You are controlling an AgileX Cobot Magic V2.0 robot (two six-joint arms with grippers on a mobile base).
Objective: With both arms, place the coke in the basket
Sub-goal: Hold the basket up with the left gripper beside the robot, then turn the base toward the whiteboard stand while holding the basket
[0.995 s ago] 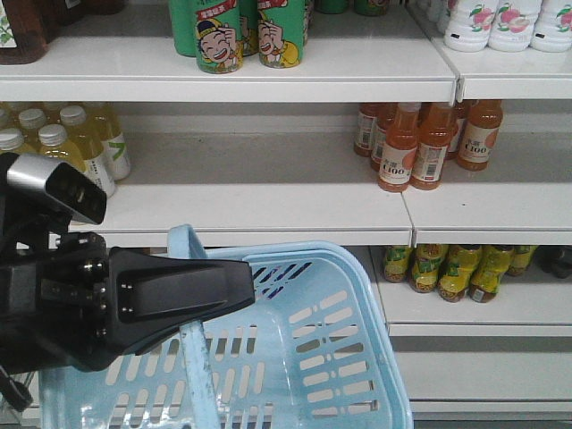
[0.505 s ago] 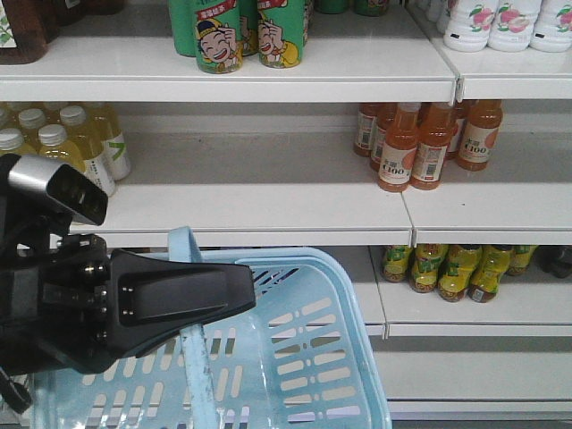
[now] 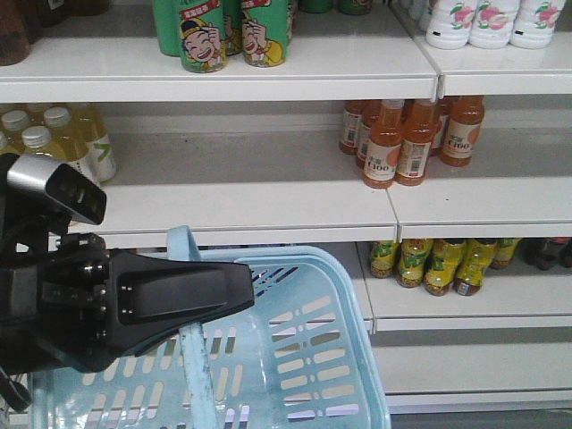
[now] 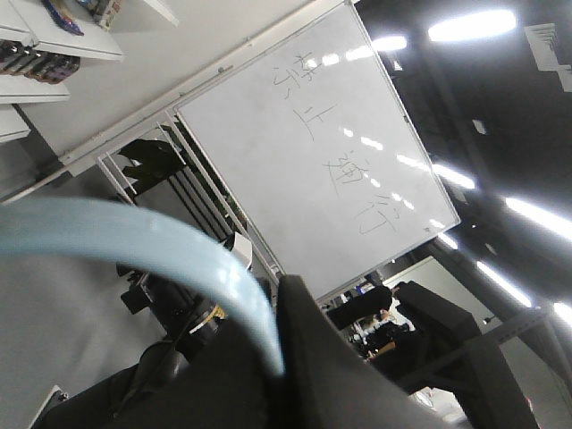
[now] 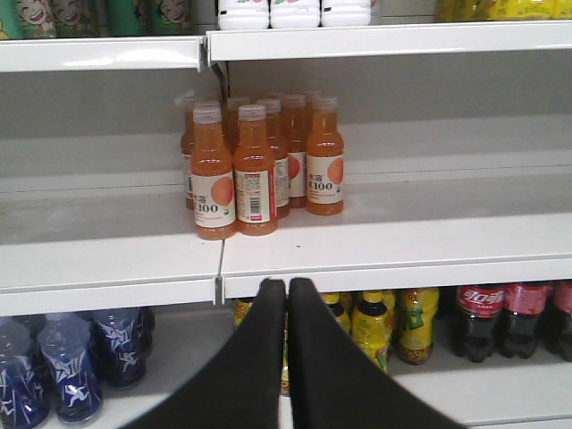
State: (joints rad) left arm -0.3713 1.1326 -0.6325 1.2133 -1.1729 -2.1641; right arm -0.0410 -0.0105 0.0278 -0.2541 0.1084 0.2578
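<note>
My left gripper (image 3: 239, 295) is shut on the swinging handle (image 3: 198, 375) of the light blue basket (image 3: 353, 308), which hangs low at the front in the front view. In the left wrist view the pale blue handle (image 4: 143, 243) curves down into the black jaws of the left gripper (image 4: 284, 362). My right gripper (image 5: 287, 288) appears only in the right wrist view, shut with nothing between its jaws, pointing at the front edge of a white shelf (image 5: 357, 264). The coke is in view.
White store shelves fill the scene. They carry orange juice bottles (image 3: 398, 143), green cartoon cans (image 3: 201, 36), pale yellow bottles (image 3: 54, 143), white bottles (image 3: 483, 22) and yellow bottles (image 3: 429, 264). Dark plastic cola bottles (image 5: 483, 317) and blue bottles (image 5: 71, 366) stand on a lower shelf.
The shelves and their bottles have slid left in the front view. The basket has shifted left and slightly lower. My left gripper keeps its hold on the handle.
</note>
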